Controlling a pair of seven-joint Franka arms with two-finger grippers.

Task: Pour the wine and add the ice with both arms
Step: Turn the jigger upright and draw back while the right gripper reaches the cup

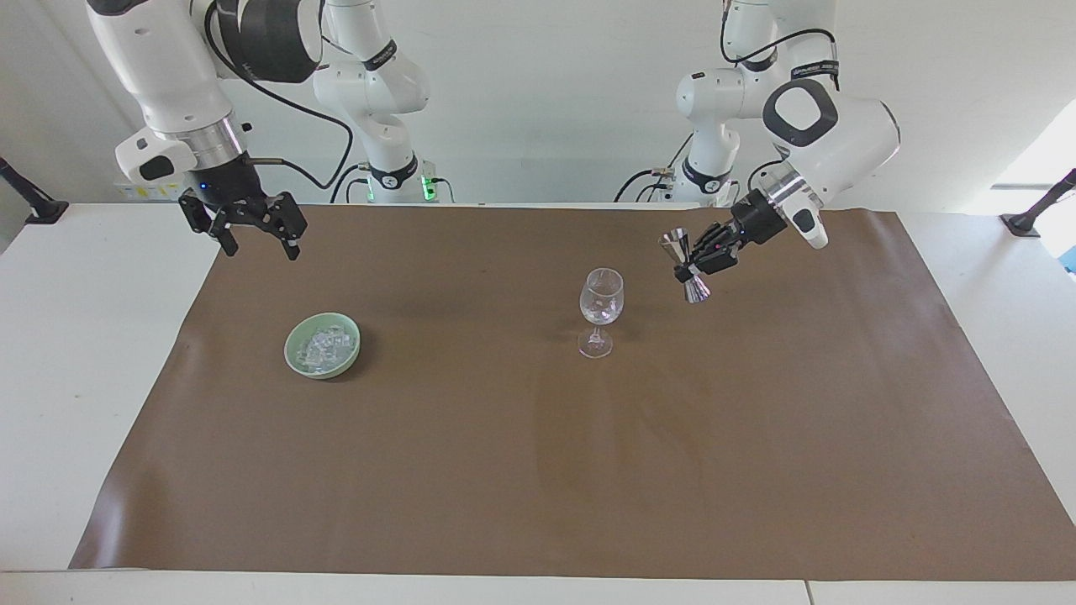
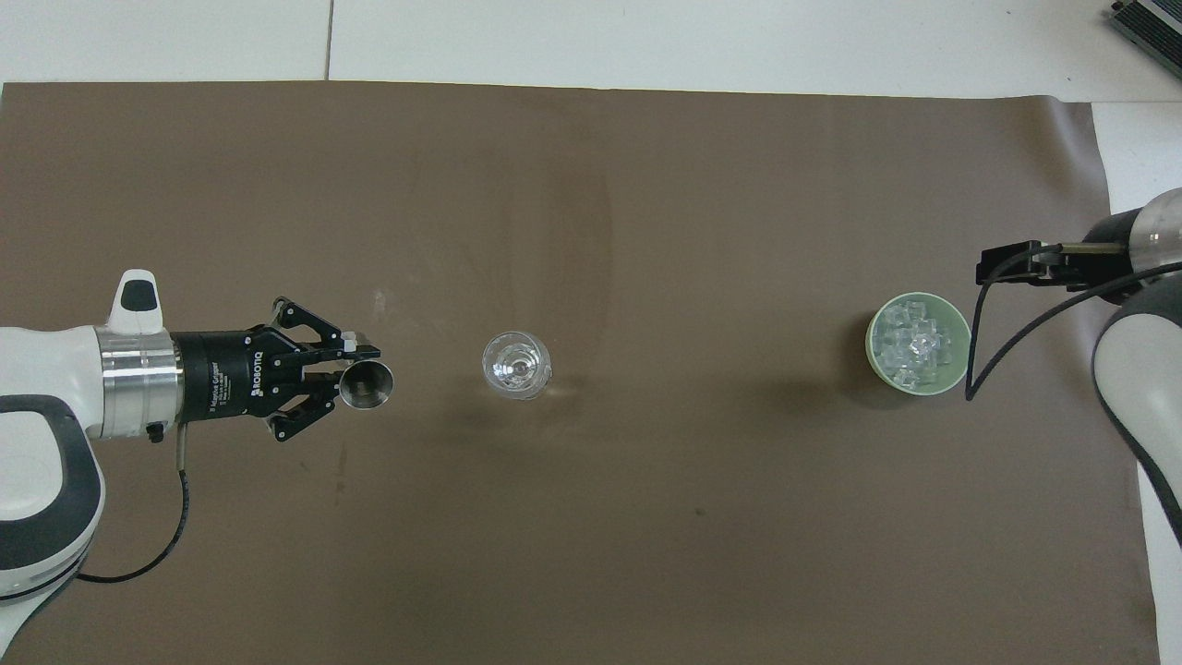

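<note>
A clear wine glass [image 1: 601,307] stands upright on the brown mat [image 1: 538,470]; it also shows in the overhead view [image 2: 516,365]. My left gripper [image 1: 691,270] is shut on a silver double-ended jigger [image 1: 683,252], held nearly upright in the air over the mat beside the glass, toward the left arm's end. The overhead view shows this gripper [image 2: 355,368] and the jigger's open mouth [image 2: 366,384]. A pale green bowl [image 1: 291,353] holds the ice [image 1: 324,346], several small clear cubes [image 2: 912,346]. My right gripper [image 1: 252,235] is open and empty, raised over the mat's edge near the bowl.
The mat [image 2: 646,185] covers most of the white table [image 1: 101,336]. The bowl [image 2: 870,344] sits toward the right arm's end, the glass near the middle. Bare white table borders the mat at both ends.
</note>
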